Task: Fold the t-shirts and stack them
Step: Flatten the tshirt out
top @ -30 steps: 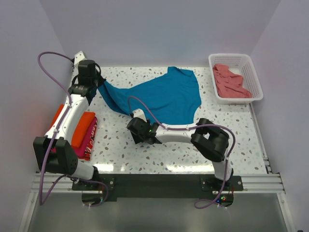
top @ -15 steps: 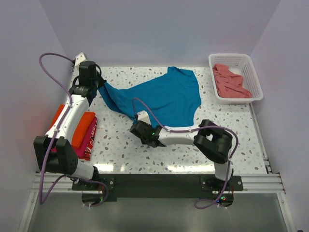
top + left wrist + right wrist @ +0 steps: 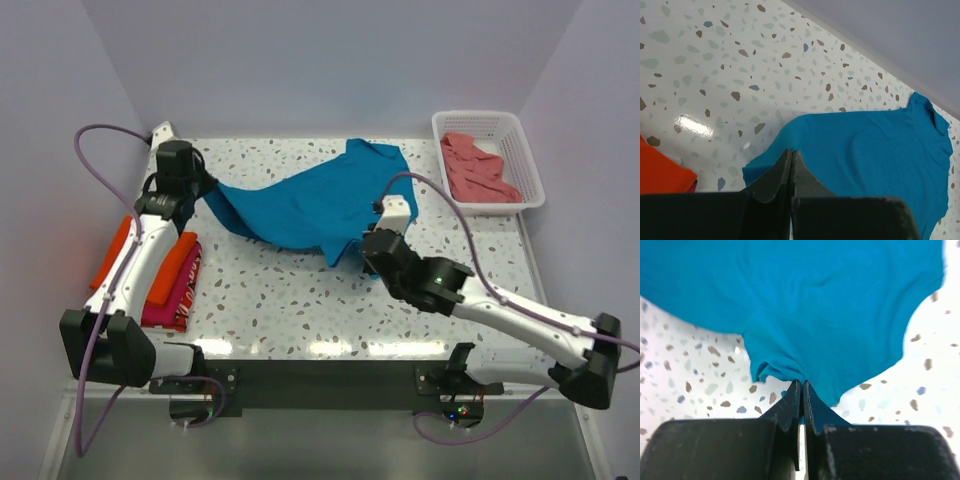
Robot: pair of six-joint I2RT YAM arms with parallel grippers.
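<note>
The teal-blue t-shirt [image 3: 310, 205] lies stretched across the middle of the table. My left gripper [image 3: 205, 188] is shut on its left edge, and in the left wrist view the shut left gripper [image 3: 791, 153] has the teal cloth [image 3: 865, 155] around its tips. My right gripper [image 3: 360, 250] is shut on a bunched fold of the shirt's near edge; the right wrist view shows the right gripper [image 3: 802, 383] pinching that teal cloth [image 3: 805, 300]. A folded orange t-shirt [image 3: 168, 265] lies on a folded magenta-red one [image 3: 180, 297] at the left. A salmon-pink t-shirt [image 3: 478, 170] is crumpled in the basket.
The white lattice basket [image 3: 533, 165] stands at the back right corner. The folded stack lies under my left arm near the table's left edge. Speckled tabletop [image 3: 290, 300] shows between the shirt and the near edge.
My right gripper has shut on the shirt's near edge and swung to the right, pulling that edge with it. The left gripper has stayed shut at the left edge.
</note>
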